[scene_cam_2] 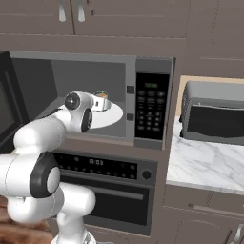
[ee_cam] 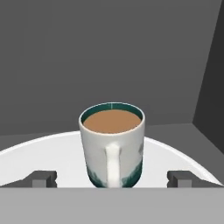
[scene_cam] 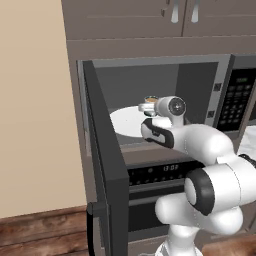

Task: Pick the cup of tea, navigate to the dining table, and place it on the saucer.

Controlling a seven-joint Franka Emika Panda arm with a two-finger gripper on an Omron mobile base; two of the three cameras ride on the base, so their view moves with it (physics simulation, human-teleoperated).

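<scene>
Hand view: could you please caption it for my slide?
Open gripper straddling the cup of tea on the microwave turntable.

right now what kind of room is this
A home kitchen, most likely: a built-in microwave stands open with a cup of tea on its turntable, above a wall oven, beside a marble counter with a toaster oven.

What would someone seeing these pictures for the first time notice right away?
First, the cup of tea, full of brown liquid, standing on the white turntable inside the open microwave, its handle facing the hand camera. Next, the open gripper, its fingertips either side of the cup and not touching it. Off to the right, a toaster oven sits on a marble counter.
</scene>
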